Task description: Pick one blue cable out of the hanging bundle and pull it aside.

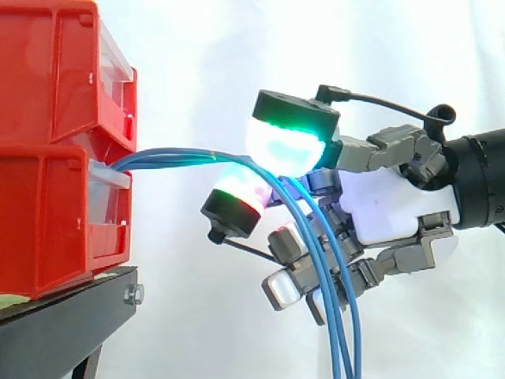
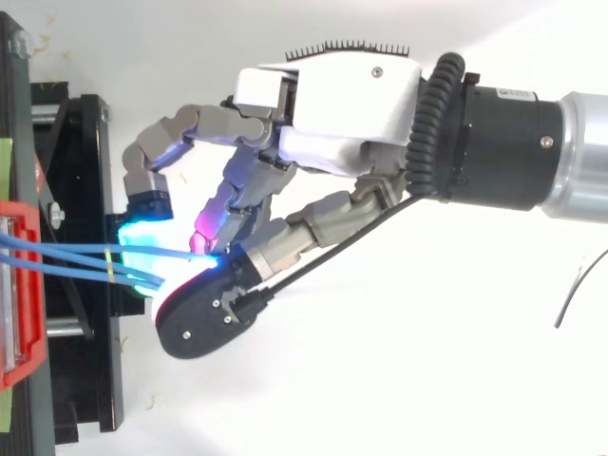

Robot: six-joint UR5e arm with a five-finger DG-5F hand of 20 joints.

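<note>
Blue cables point(image 1: 177, 158) arch from the lower red bin point(image 1: 55, 221), pinched between the hand's point(image 1: 387, 207) curled glowing fingertips point(image 1: 284, 146).

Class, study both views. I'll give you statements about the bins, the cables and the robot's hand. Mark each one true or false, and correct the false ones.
1. The blue cables leave the red bins and curve over to hang downward. True.
2. The bins stand on a white stand. False: the stand is black.
3. In the side view, the hand reaches in from the right. True.
4. The hand is well clear of the cables. False: it is right at the bundle, with cables crossing in front of it.
5. The bins are blue. False: they are red.
</note>
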